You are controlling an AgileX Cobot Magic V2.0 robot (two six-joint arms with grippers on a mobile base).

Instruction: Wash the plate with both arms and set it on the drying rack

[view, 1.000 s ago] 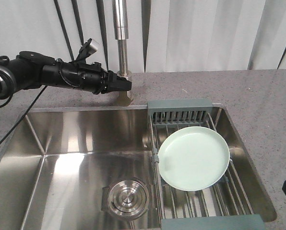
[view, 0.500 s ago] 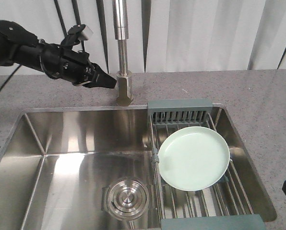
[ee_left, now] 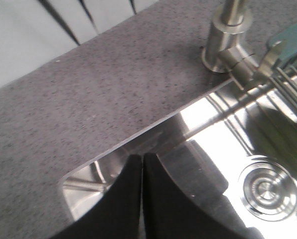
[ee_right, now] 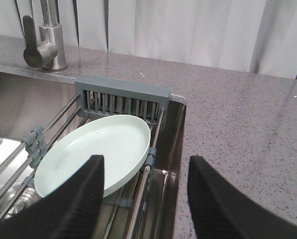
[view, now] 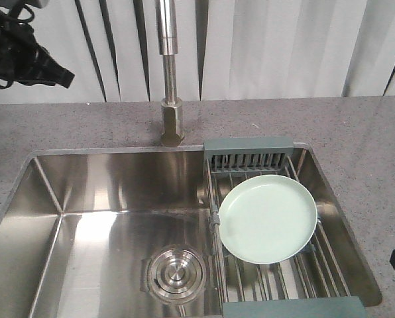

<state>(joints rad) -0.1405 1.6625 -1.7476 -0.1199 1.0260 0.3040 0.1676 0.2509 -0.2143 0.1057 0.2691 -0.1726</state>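
Plate [view: 268,217]: lying flat on the drying rack [view: 277,265] over the sink's [view: 85,199] right side.
Left end effector [ee_left: 142,164]: sitting clenched, grasping nothing, above the worktop [view: 356,132].
Right end effector [ee_right: 146,172]: spread wide, hovering off the sink's front right corner, clear of the plate.

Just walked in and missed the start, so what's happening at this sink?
Nothing is being handled right now. The plate lies on the rack over the right side of the sink, with no claw touching it. The left claw is shut and empty, up near the back left, away from the tap. The right claw is open and empty, hovering off the sink's front right corner, away from the plate. The washing looks done.
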